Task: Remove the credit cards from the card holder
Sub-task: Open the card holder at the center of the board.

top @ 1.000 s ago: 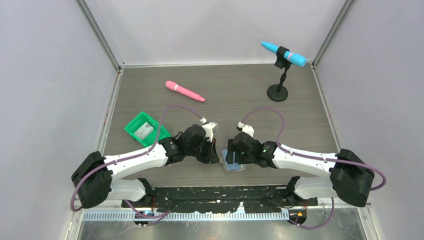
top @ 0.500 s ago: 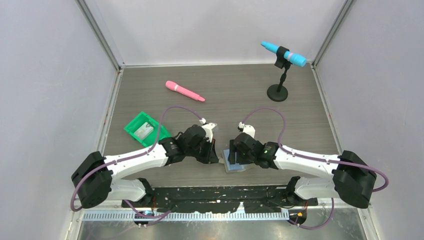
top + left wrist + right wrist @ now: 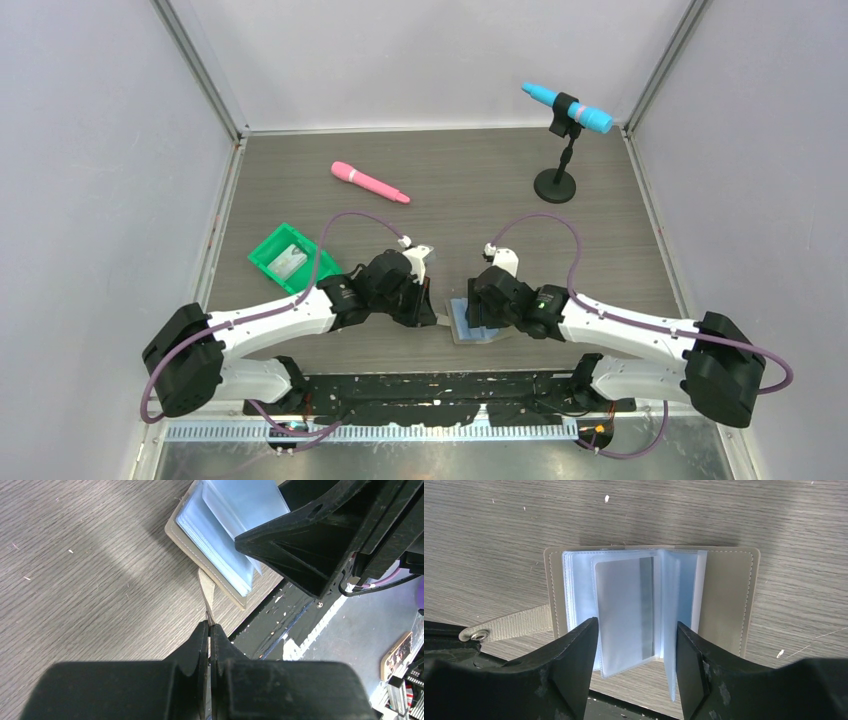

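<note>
The card holder [image 3: 468, 328] lies open at the table's near edge, its grey cover down and its pale blue pockets [image 3: 624, 605] fanned upward. One pocket holds a pale credit card [image 3: 620, 611] with a grey stripe. My left gripper [image 3: 209, 625] is shut on the holder's grey strap [image 3: 205, 591], just left of the holder [image 3: 212, 545]. My right gripper [image 3: 636, 645] is open just above the holder, one finger on each side of the raised pockets. In the top view the left gripper [image 3: 432, 317] and right gripper [image 3: 478, 320] flank the holder.
A green tray [image 3: 270, 252] at the left holds a pale card [image 3: 290, 262]. A pink microphone [image 3: 369, 182] lies at the back. A blue microphone [image 3: 566, 108] sits on a black stand at the back right. The black base rail [image 3: 280, 630] runs just beyond the table edge.
My right arm has shifted slightly to the right, over the holder. The holder is still in about the same place. The left gripper keeps hold of the strap.
</note>
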You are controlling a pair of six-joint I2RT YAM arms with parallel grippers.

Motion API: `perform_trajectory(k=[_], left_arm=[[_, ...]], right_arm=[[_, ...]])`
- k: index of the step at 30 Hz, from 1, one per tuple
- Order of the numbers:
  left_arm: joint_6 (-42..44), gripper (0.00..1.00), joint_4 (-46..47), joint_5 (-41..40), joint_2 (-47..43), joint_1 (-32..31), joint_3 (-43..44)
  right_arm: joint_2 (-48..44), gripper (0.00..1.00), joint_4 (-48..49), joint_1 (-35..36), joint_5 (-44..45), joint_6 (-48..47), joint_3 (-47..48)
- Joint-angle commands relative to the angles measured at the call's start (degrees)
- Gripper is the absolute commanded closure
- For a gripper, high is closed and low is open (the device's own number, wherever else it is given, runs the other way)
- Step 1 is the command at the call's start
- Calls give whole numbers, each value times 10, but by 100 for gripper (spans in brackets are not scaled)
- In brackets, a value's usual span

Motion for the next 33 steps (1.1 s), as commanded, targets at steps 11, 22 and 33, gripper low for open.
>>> perform_trajectory(k=[11, 22, 33], left_arm=[[15, 100, -5, -13, -22, 2, 1], [17, 100, -7, -30, -15, 2, -5], [6, 100, -11, -57, 14, 2, -2]], right_arm=[[-25, 39, -37, -2, 25, -12, 5], [-52, 39, -114, -2, 73, -16, 23], [-71, 44, -132, -4, 82, -10, 15]])
